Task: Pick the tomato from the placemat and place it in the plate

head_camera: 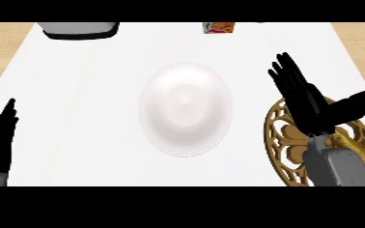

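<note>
A white plate [185, 108] lies in the middle of the white counter. At the right edge sits a round gold-patterned placemat [281, 140], largely covered by my right hand [306, 99] and grey forearm. That hand hovers over the mat with fingers straight and spread, pointing away from me, thumb out to the right. No tomato shows; the hand and forearm hide most of the mat. My left hand [7, 125] rests at the far left edge, fingers up.
A grey and white appliance [77, 29] stands at the back left of the counter. A small colourful box [218, 27] sits at the back centre. Wooden floor shows beyond both sides of the counter.
</note>
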You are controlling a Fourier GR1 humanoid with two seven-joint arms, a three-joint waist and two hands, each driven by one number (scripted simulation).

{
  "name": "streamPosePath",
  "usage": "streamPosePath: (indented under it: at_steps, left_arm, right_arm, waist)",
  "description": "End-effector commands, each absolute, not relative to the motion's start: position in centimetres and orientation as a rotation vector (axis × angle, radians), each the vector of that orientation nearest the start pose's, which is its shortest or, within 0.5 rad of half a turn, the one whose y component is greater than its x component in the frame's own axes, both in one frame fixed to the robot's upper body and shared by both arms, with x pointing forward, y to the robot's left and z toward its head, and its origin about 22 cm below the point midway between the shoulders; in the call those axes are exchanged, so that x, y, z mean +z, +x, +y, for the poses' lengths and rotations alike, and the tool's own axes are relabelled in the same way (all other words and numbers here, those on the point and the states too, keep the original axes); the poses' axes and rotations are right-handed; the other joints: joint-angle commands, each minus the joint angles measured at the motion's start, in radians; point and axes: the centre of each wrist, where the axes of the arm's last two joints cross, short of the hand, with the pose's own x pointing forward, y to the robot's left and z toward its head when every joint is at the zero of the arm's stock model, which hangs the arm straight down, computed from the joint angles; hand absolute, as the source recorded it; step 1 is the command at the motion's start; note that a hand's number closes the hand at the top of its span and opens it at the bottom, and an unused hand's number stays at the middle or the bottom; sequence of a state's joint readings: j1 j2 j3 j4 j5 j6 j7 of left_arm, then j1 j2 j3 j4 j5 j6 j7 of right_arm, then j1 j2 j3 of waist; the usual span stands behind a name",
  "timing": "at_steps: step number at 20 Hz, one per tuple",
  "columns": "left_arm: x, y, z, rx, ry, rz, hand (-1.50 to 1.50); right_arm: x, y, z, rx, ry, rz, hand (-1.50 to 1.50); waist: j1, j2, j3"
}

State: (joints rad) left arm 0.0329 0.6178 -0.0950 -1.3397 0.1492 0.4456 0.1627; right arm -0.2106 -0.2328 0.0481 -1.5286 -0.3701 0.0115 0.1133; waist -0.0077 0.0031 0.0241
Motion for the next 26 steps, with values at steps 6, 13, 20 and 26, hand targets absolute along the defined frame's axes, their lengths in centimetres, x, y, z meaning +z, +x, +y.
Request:
streamPosePath:
  at_steps: [6, 13, 20, 26]
  left_arm:
    - [8.4, 28.3, 29.8, -0.201, 0.356, -1.7, 0.0]
    - [9.6, 28.0, 29.5, -0.181, 0.203, -1.727, 0.0]
    - [9.2, 28.5, 28.9, -0.214, 0.169, -1.759, 0.0]
    - [10.4, 28.4, 27.9, -0.218, 0.167, -1.744, 0.0]
  right_arm:
    - [10.1, 26.2, -15.9, 0.855, 0.85, -1.7, 1.5]
    - [3.7, 19.9, -24.1, 0.934, 0.284, -1.751, -1.5]
    - [1.2, 15.9, -31.1, 0.715, 0.315, -1.973, -1.5]
    - [7.6, 16.4, -34.0, 0.954, 0.065, -1.97, -1.5]
  waist:
    - [-0.012, -0.036, -0.026]
    - [-0.058, -0.016, -0.019]
    - [-0.017, -0.005, -0.023]
    - [-0.011, -0.008, -0.025]
